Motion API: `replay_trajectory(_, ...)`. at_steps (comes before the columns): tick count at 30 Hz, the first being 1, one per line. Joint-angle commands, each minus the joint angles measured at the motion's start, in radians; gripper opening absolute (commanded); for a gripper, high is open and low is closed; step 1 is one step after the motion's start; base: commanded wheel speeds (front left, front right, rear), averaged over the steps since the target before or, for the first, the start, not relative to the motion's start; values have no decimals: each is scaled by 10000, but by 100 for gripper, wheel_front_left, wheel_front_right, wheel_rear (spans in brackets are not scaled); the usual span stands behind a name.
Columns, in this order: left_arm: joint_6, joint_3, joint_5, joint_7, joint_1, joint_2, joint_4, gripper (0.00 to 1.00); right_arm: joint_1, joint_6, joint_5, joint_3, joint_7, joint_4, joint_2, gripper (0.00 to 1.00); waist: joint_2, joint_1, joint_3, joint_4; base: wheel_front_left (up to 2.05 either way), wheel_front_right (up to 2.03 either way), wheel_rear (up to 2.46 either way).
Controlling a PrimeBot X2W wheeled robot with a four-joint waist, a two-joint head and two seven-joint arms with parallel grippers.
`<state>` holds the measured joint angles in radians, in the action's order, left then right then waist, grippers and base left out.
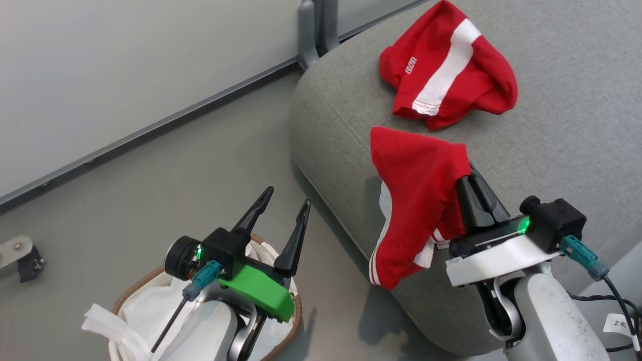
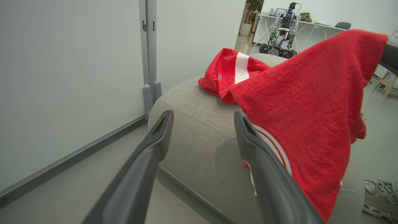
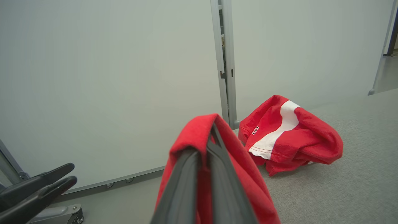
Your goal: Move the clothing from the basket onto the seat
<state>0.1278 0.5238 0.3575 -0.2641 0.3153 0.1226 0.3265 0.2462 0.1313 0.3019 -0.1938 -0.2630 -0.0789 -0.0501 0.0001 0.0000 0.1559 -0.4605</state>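
Overhead, basket beneath left pincer.

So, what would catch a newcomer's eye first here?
A bright red soft garment with white stripes hangs from the shut right end effector over the rounded edge of the light grey fabric seat. A second red, white-striped garment lies crumpled farther back on it.

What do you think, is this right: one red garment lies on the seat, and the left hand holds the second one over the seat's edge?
Wrong hand. In the head view the right hand holds the second garment over the edge of the seat; the left hand is open and empty. One red garment lies on the seat.
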Motion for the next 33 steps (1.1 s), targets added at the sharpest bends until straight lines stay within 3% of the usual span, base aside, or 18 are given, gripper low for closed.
replay_trajectory(1,47,87,47,-3,208,108,54,100,-111,-11,-210,125,-26,185,-7,0,-1,0,455,-667,0,0,0)
replay_trajectory(6,46,422,97,-3,524,48,173,100,474,-11,-929,749,-26,658,-112,0,-1,0,826,-707,0,0,0)
replay_trajectory(11,47,542,29,-3,689,209,78,100,1878,-11,-1350,982,-26,731,-939,0,-1,0,1356,-691,0,0,0)
replay_trajectory(17,43,1065,60,-3,1141,572,-26,100,4268,-11,-1812,1626,-25,239,-2303,0,-1,0,2219,-48,0,0,0)
replay_trajectory(25,42,1631,105,-3,1892,945,-179,100,6666,-12,-2700,2912,-25,-2296,-3616,0,-1,0,3196,993,0,0,0)
replay_trajectory(29,42,1877,167,-3,2259,1046,-284,100,7154,-12,-3343,3554,-25,-3584,-3586,0,-1,0,3686,1519,0,0,0)
replay_trajectory(33,42,2059,231,-3,2540,1144,-421,100,7070,-12,-3587,3999,-25,-4881,-3084,0,-1,0,4216,1842,0,0,0)
